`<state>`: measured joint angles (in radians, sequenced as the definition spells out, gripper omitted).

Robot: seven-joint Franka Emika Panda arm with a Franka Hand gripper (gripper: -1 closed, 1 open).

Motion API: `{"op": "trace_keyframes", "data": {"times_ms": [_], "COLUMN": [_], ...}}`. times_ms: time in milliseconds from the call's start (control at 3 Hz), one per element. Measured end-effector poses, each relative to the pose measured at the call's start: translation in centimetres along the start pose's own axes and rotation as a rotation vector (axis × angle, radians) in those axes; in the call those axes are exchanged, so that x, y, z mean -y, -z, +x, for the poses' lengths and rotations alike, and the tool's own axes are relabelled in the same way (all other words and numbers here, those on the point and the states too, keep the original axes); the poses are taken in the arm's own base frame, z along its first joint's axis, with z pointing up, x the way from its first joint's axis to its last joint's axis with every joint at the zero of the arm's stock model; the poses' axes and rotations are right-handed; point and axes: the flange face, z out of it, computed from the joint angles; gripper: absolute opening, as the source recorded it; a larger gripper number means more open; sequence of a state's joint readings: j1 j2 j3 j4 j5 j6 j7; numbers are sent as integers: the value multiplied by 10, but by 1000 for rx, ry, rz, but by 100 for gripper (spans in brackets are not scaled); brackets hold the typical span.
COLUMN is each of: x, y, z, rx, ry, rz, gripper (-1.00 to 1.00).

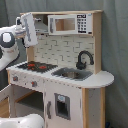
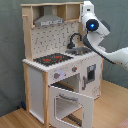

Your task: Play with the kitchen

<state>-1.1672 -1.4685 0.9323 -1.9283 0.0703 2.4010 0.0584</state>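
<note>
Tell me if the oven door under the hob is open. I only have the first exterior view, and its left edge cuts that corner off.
Observer: Yes. In the second exterior view the oven door hangs open, swung out from its left edge, with its window panel showing.
Operator: And the hood? The arm covers it here.
Observer: The grey hood shows whole in the second exterior view, directly above the hob.
</note>
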Motion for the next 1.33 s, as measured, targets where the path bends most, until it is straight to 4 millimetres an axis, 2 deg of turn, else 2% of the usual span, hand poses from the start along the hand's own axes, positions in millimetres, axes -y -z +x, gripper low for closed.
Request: {"op": "trace_keyframes", "data": {"times_ms": [333,667,1000,1333], "x": [9,17,33,54], "y": [-15,-44,-16,-35], "z": [7,16,44,52], "rx": [10,29,-47,-38], "ry": [12,28,44,72], "rz": [-12,-38,-22,29], "gripper": [-100,-100,-100,-100]}}
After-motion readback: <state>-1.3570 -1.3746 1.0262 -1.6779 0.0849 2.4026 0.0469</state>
